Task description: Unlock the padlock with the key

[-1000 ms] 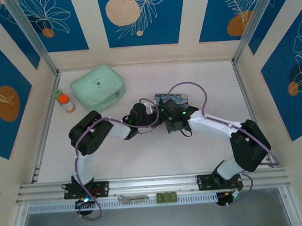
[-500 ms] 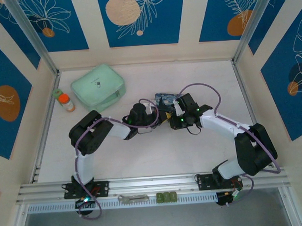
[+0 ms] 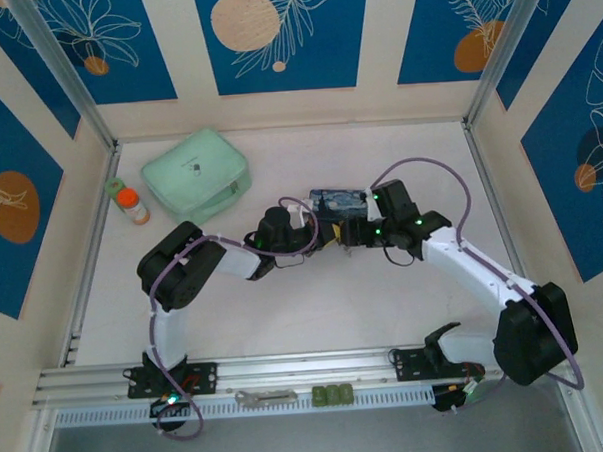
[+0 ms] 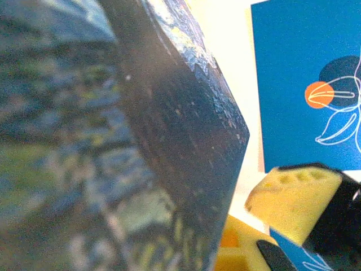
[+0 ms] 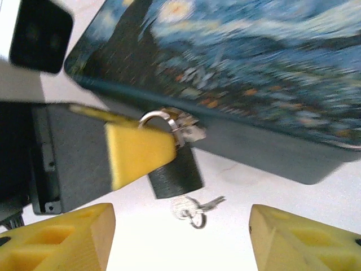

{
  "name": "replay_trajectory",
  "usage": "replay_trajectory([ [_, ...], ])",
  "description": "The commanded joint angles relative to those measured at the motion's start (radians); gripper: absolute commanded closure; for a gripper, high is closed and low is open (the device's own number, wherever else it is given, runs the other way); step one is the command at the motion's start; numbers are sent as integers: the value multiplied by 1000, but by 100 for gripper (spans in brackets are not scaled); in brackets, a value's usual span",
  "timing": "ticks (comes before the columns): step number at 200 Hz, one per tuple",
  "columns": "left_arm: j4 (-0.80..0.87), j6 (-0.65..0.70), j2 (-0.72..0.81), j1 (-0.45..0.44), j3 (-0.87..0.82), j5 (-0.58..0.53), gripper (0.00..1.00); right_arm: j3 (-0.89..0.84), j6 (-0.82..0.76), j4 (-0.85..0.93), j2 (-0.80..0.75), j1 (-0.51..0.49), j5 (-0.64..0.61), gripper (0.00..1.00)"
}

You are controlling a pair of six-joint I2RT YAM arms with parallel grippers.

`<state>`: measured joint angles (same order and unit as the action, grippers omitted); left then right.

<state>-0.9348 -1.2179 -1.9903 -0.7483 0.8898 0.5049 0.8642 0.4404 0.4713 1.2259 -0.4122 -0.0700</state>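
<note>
Hanging key, right jaws apart

Right gripper stands open; the key dangles just ahead, between its fingers, right under the padlock. Left gripper is clamped on the padlock, beside the tin

Light: bright, even; we see soft shadows.
Blur: tin smeared at two o'clock.
Focus: padlock crisp.

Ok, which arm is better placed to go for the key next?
Right. The right gripper is open, and the key sits just ahead of its spread fingers, right below the padlock. The left gripper is shut on the padlock, so it looks busy steadying it.
</note>
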Motion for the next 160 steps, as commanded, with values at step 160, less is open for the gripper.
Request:
replay_trajectory([
  [160, -43, 71, -41, 13, -43, 82, 100, -118, 82, -134, 58, -103, 29, 46],
])
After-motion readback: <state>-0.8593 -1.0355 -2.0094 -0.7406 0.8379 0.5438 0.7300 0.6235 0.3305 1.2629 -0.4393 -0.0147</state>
